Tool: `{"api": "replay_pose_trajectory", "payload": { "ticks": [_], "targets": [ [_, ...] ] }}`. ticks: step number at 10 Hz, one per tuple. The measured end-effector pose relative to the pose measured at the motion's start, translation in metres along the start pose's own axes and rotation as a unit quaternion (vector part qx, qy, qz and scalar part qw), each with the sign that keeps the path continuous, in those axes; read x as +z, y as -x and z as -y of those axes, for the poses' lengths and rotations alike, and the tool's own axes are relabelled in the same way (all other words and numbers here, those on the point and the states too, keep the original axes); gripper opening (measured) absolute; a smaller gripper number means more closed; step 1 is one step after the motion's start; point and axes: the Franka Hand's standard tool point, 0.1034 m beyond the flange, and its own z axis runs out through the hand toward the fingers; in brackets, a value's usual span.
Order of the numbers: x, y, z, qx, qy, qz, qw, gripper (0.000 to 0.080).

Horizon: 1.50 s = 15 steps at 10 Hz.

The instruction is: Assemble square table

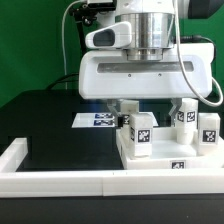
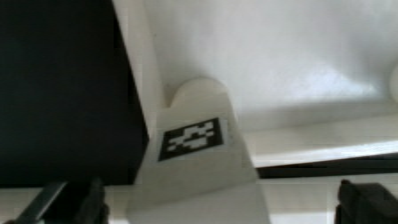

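The leg (image 2: 192, 150) stands upright, long axis vertical, its tag facing my wrist camera, on the tabletop (image 1: 165, 152) beside the rim (image 1: 60, 182). My gripper (image 2: 217, 198) is spread wide, holding nothing, fingers (image 2: 57, 203) straddling the leg without touching.

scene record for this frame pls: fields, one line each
arm: low over the square tabletop, wrist housing fills the top of the exterior view
gripper: open, nothing held
fingers: dark tips either side of one tagged leg, not touching it
leg between fingers: upright, white, marker tag facing the wrist view
other legs: standing at the exterior view's right
marker board: flat on the black table
rim: long white, along the near edge
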Motion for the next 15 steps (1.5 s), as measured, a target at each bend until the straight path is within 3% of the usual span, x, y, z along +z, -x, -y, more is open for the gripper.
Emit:
{"api": "replay_pose_trajectory", "payload": {
  "ticks": [1,3,7,9,14,15],
  "targets": [
    [0.0009,0.0005,-0.0001,0.001,0.0,0.001,1.0,0.0636],
    [0.0011,0.0007,-0.0014,0.002,0.001,0.001,1.0,0.0288],
    [0.0016,0.0011,-0.0021,0.019,0.001,0.001,1.0,0.029],
    [0.0019,0.001,-0.0022,0.088,0.0,0.001,0.996,0.029],
    [0.0034,-0.0024,-0.0067,0.332,0.003,0.0,0.943,0.0291],
    [0.0037,-0.0024,-0.0071,0.394,-0.001,0.001,0.919,0.0291]
  ]
}}
